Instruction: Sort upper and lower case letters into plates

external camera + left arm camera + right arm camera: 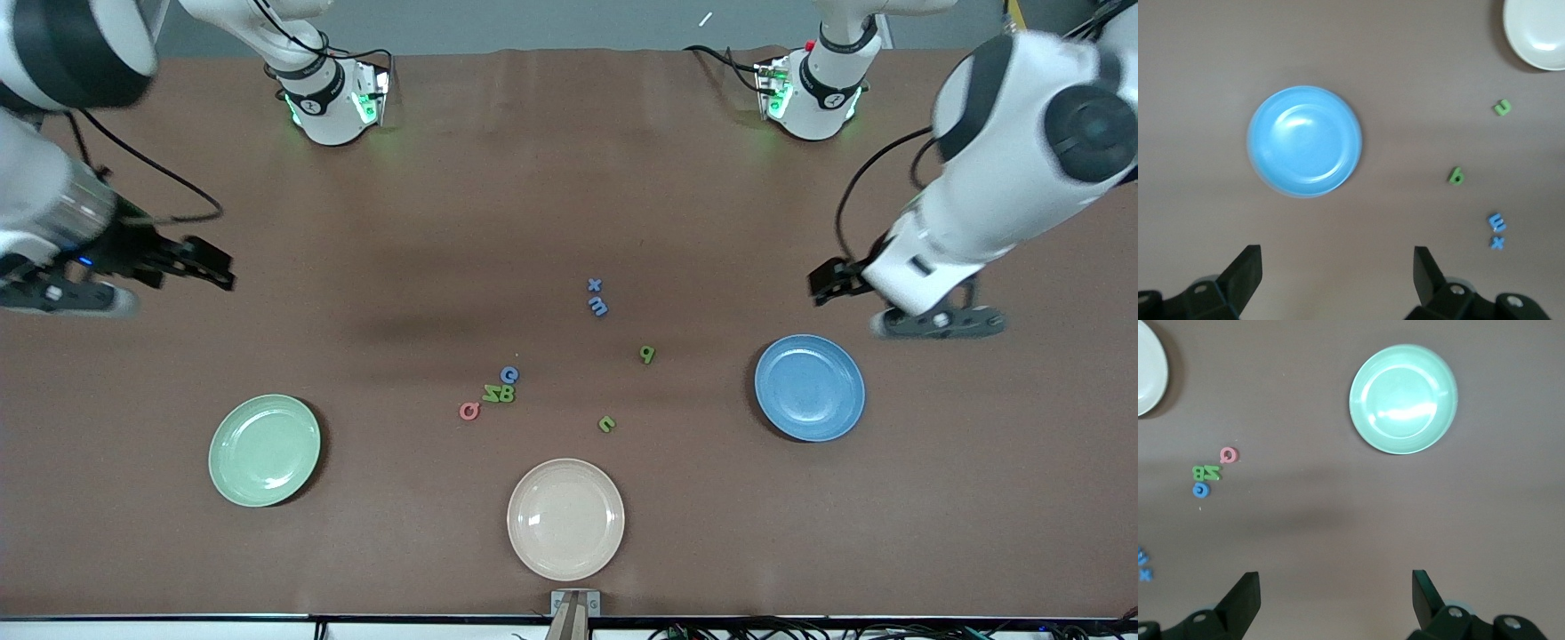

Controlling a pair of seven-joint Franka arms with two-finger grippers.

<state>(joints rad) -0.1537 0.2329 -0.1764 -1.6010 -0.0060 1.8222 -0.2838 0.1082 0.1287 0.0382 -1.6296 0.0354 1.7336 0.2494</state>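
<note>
No letter is in a plate yet, so I judge the sorting is at its very start. The pale green plate (264,450) lies toward the right arm's end of the table, the blue plate (809,387) toward the left arm's end, and both are empty. The cream plate (565,518) sits between them, nearer to the front camera.

The letters lie in the middle of the table. One group is tight — a red Q (468,411), a green Z (491,393), a green B (507,394) and a blue letter (509,375), nearly touching each other. A blue x (595,285) and a blue m (598,307) lie farther from the camera, just beside one another. A green letter that may be a g (647,355) and another small green one (606,424) lie apart from the rest.

The left gripper (1338,280) hangs beside the blue plate with jaws wide and nothing between them. The right gripper (1335,603) is over bare table, near the green plate, also spread wide and holding nothing.

The next move probably calls for one arm to reach to the middle and take a single letter — the lone green ones look easier than the tight group.
</note>
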